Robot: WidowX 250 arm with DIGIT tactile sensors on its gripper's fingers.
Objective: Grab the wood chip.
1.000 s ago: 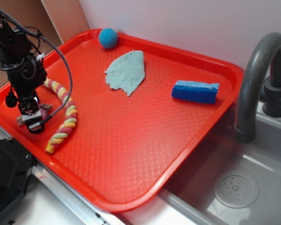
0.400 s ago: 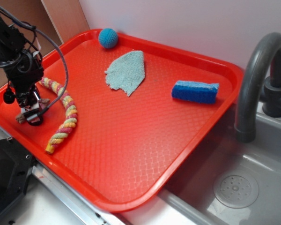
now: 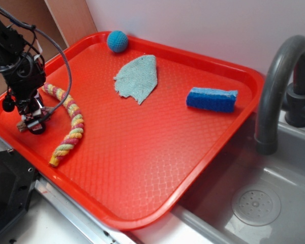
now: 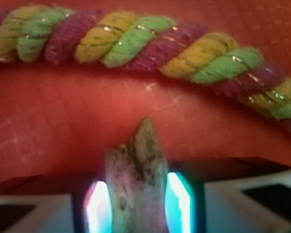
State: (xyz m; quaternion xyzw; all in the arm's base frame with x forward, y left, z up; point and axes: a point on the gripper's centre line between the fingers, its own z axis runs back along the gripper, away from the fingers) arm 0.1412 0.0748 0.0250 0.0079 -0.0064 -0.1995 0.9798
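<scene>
Exterior: gripper (image 3: 32,121) at the left edge of the red tray (image 3: 142,152), clamped on the wood chip (image 3: 23,125), beside the twisted rope (image 3: 68,122). Blue ball (image 3: 117,41), grey cloth (image 3: 137,77), blue sponge (image 3: 212,99) well apart.

Wrist: wood chip (image 4: 136,184) pinched between both fingers (image 4: 99,206), pointed end toward the rope (image 4: 136,43).

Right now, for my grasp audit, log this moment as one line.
phase: grasp | gripper: shut on rough brown wood chip | pink-yellow-green twisted rope: beside, apart | red plastic tray: beneath
</scene>
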